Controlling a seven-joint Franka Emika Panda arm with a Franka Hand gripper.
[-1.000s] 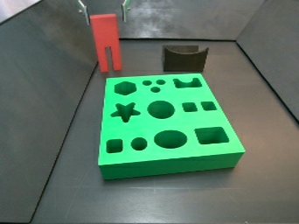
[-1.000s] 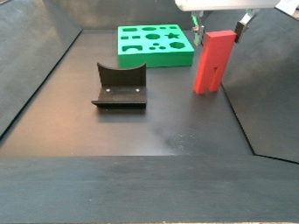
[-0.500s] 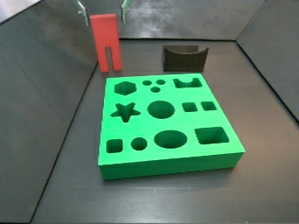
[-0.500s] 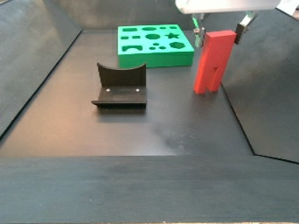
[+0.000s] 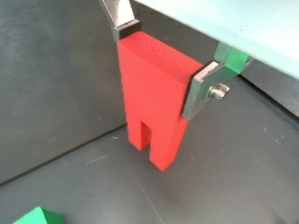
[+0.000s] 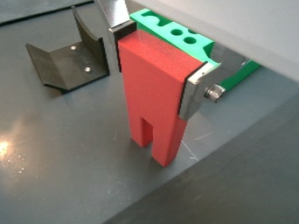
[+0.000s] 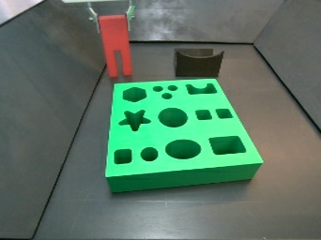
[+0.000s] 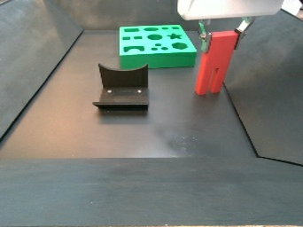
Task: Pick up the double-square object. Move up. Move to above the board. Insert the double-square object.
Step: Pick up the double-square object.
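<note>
My end effector [image 6: 160, 64] straddles the top of the double-square object [image 6: 156, 101], fingers [image 6: 198, 87] at both flanks, grip unconfirmed. It stands upright directly below me. Advise closing squarely, then lifting vertically without tilt.

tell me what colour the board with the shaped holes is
Bright green; the board shows best in a side view.

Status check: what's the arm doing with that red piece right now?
End effector astride upright double-square object, fingers at its top sides. Block on floor. Board apart, holes uncovered. Fixture off to the side.
</note>
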